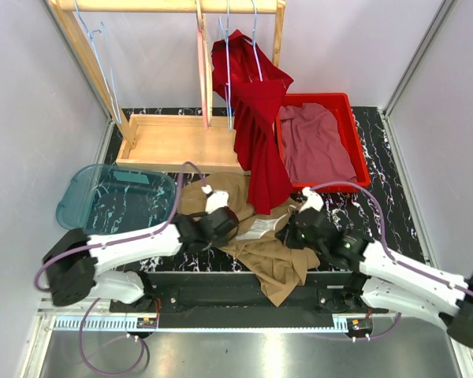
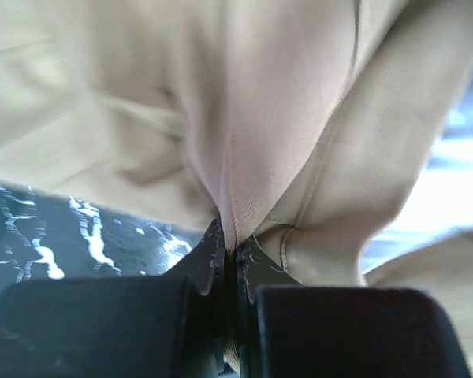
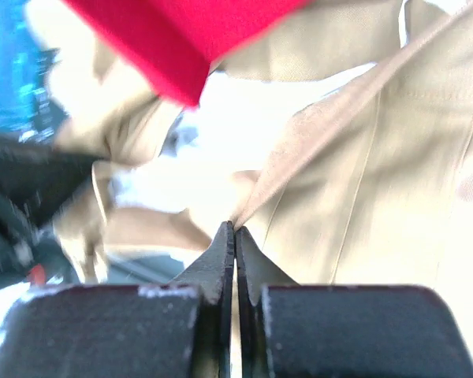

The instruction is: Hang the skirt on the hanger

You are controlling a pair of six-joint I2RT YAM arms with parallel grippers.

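1. Pinching the tan skirt [image 2: 252,118], our left jaws are closed on a raised ridge of its cloth, with the fabric trapped between the tips.
2. Our right jaws are closed too, nipping a folded edge of the same skirt, and their tips meet on the cloth.
3. We see the skirt lying crumpled on the black marbled bench [image 1: 378,213] between our two arms. Its near end drapes over the front edge.
4. Just behind it hangs a red dress [image 1: 260,134], whose hem comes down onto the skirt's far side.
5. The dress hangs from a wooden rack [image 1: 173,142] at the back of the bench. A blue hanger [image 1: 97,59] and a pink hanger [image 1: 201,55] hang on the same rail, well apart from the skirt.
6. To the right of the dress sits a red bin [image 1: 356,157] holding a dusty-pink cloth [image 1: 315,142].
7. At the left, near our left arm [image 1: 134,244], sits a clear teal tub [image 1: 79,201].
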